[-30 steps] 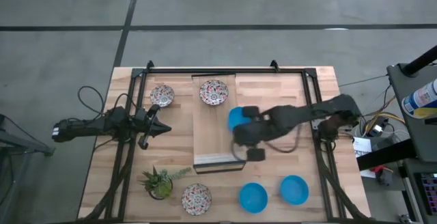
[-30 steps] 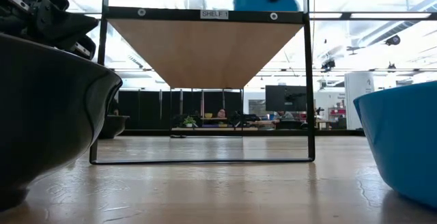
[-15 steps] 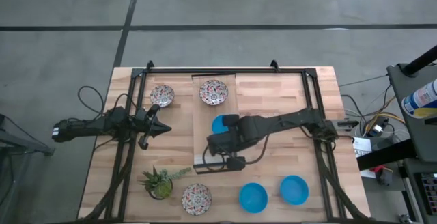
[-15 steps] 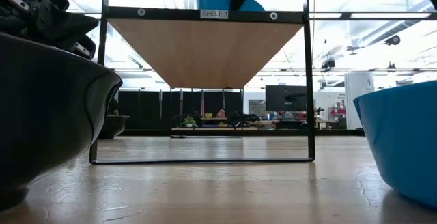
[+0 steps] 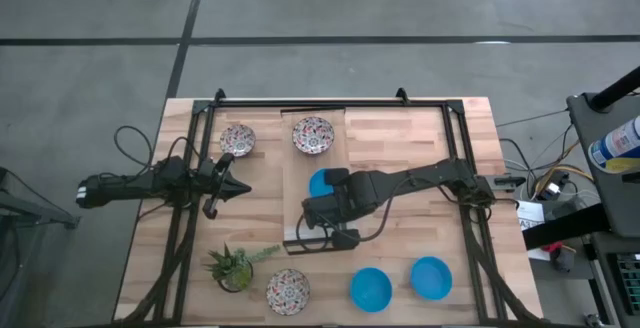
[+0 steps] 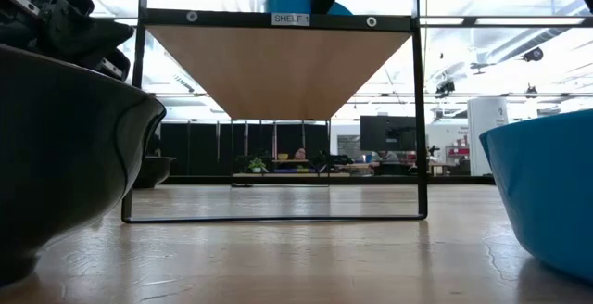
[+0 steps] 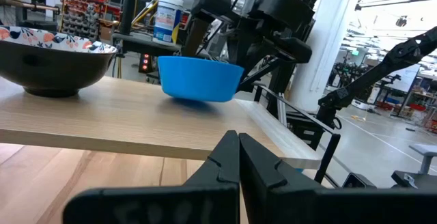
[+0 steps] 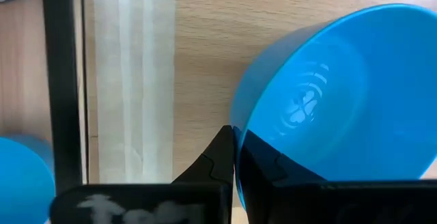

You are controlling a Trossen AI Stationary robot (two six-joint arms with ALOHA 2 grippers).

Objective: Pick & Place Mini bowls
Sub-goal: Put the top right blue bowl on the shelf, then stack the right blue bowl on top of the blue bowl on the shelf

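A bright blue mini bowl (image 5: 321,180) sits on top of the wooden shelf (image 5: 296,173); my right gripper (image 5: 326,196) is shut on it, reaching in from the table's right. It also shows in the left wrist view as the blue bowl (image 7: 200,79) and in the low view as the blue bowl (image 6: 310,1). One floral bowl (image 5: 313,134) rests on the shelf's far part, another (image 5: 237,139) on the table. A third floral bowl (image 5: 288,290) and two blue bowls (image 5: 370,288) (image 5: 431,277) stand by the near edge. My left gripper (image 5: 240,188) waits shut at the table's left. My right gripper pinches the blue bowl by its rim (image 8: 239,130) on the near side, one finger outside the wall and one inside. The fingers come down at a slant from the near right. The bowl's base (image 7: 194,99) looks set on the shelf top, roughly upright.
The shelf's black frame (image 6: 420,100) stands over the middle of the table. A small green potted plant (image 5: 235,266) is at the near left. Black rails (image 5: 185,218) run along both sides. Bare wood lies between the shelf and the right rail.
My right gripper has carried the blue bowl toward the table's left, across the shelf top, and a little lower. It has moved only slowly for the last half second. Its fingers have stayed shut on the bowl.
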